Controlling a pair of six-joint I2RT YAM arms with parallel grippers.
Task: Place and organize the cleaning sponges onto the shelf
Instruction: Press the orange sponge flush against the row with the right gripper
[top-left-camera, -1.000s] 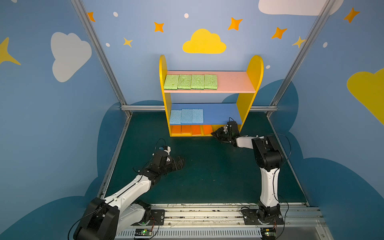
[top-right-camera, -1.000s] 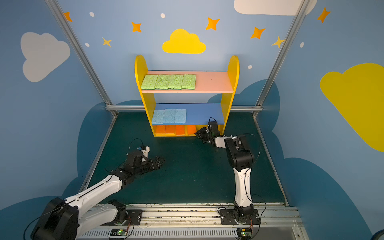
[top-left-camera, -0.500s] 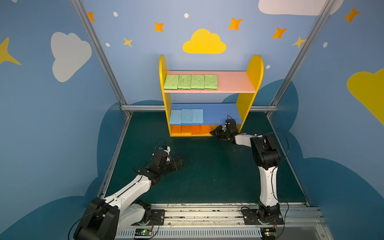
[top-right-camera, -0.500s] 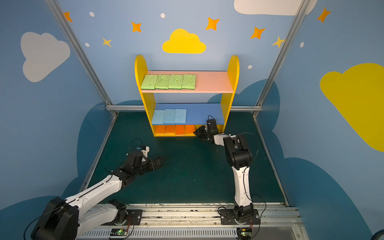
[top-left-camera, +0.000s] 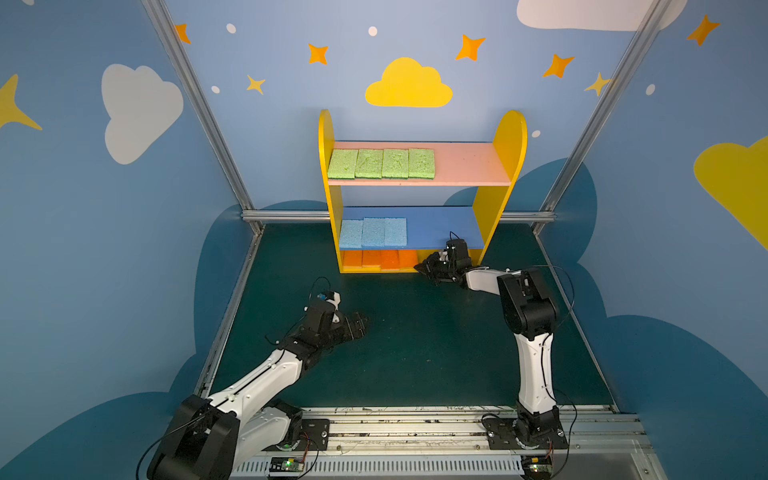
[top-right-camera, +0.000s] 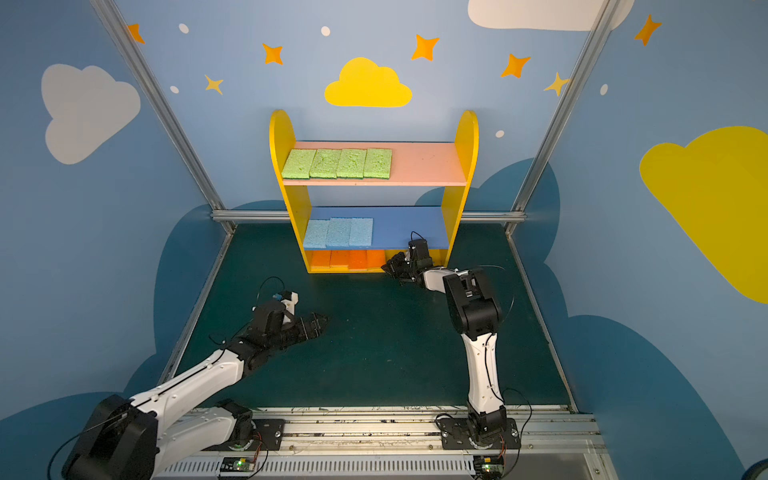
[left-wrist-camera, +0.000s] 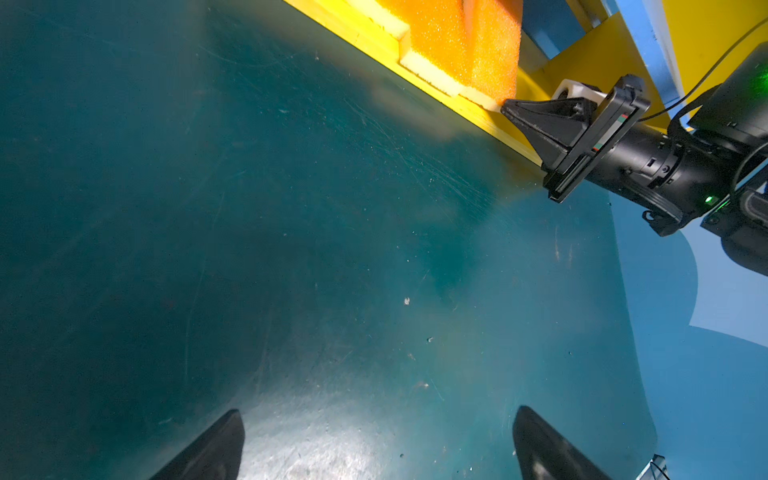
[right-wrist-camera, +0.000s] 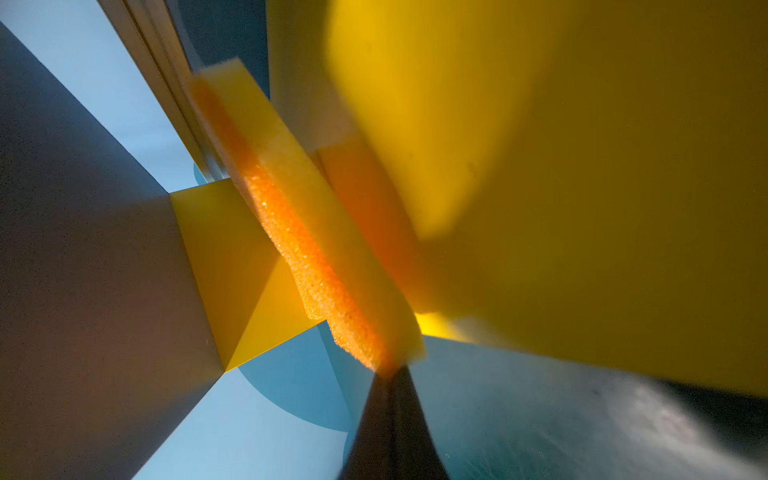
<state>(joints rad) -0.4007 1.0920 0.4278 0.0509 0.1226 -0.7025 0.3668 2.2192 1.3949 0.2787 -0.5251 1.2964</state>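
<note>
The shelf (top-left-camera: 505, 166) (top-right-camera: 463, 166) stands at the back of the mat. Several green cleaning sponges (top-left-camera: 381, 163) (top-right-camera: 337, 163) lie in a row on its pink board. Three blue ones (top-left-camera: 372, 232) (top-right-camera: 338, 232) lie on the blue board, and several orange ones (top-left-camera: 380, 259) (top-right-camera: 347, 259) on the yellow base. My right gripper (top-left-camera: 419, 268) (top-right-camera: 385, 268) (left-wrist-camera: 505, 111) (right-wrist-camera: 390, 376) is shut, its tip against the near corner of the rightmost orange sponge (left-wrist-camera: 478, 41) (right-wrist-camera: 316, 257). My left gripper (top-left-camera: 361, 322) (top-right-camera: 322, 322) (left-wrist-camera: 380, 411) hangs open over the mat, holding nothing.
Blue walls with aluminium posts (top-left-camera: 199, 108) close in the dark green mat (top-left-camera: 415, 340) on three sides. A metal rail (top-left-camera: 415, 428) carrying both arm bases runs along the front edge. The right arm's elbow (top-left-camera: 528, 307) rises above the mat beside the shelf.
My right gripper has slid a little to the left along the front of the shelf's base, staying shut. The left arm has not moved.
</note>
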